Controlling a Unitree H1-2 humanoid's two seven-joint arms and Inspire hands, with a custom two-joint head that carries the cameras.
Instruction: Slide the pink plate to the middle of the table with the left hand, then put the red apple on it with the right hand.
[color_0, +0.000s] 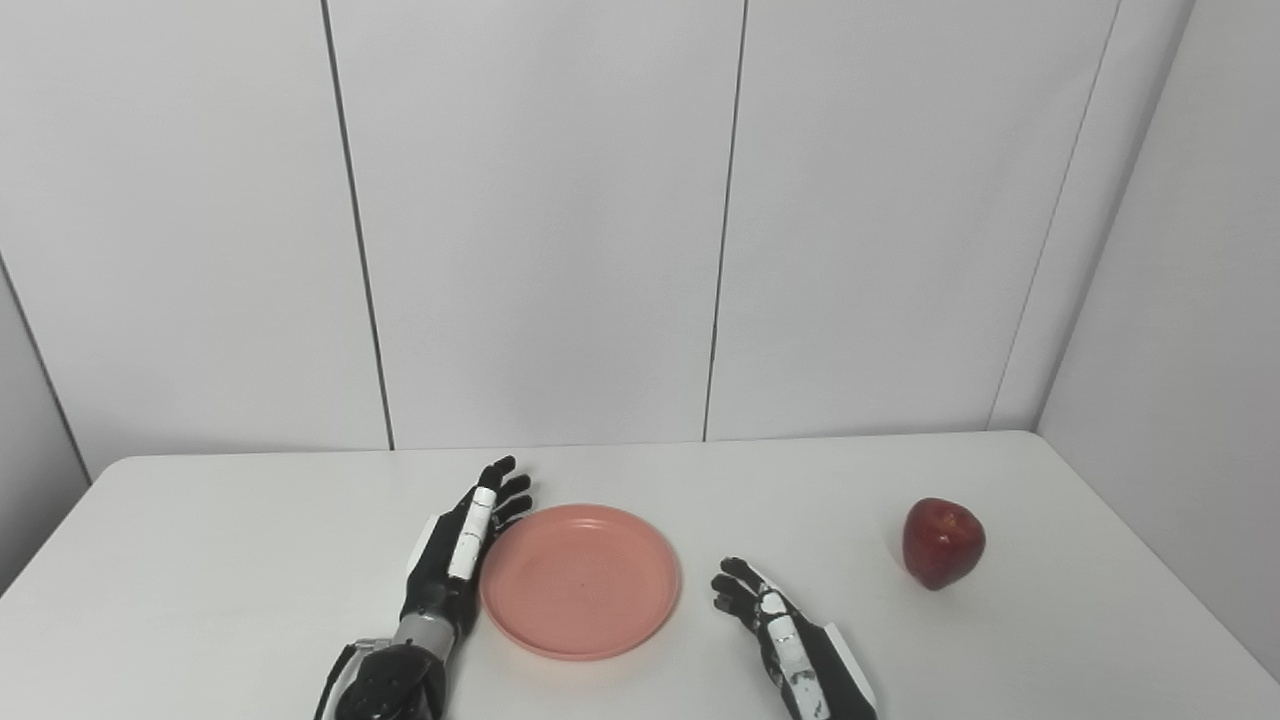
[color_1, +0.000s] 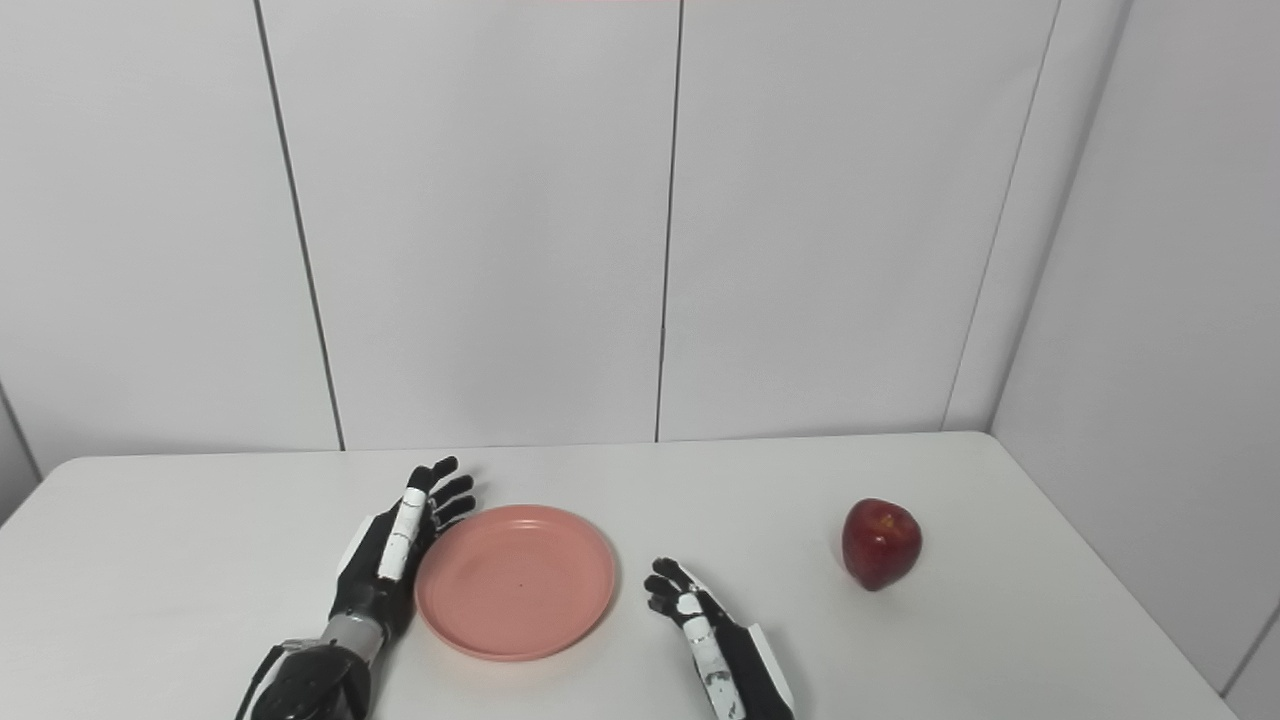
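A pink plate lies flat near the middle of the white table, with nothing on it. My left hand is open, fingers stretched forward, its edge against the plate's left rim. A red apple stands on the table at the right, well apart from the plate. My right hand is held open a little above the table just right of the plate, palm turned inward, some way short of the apple. Neither hand holds anything.
White wall panels close off the table's back, and a side wall runs along its right edge. The table's left edge falls away at the far left.
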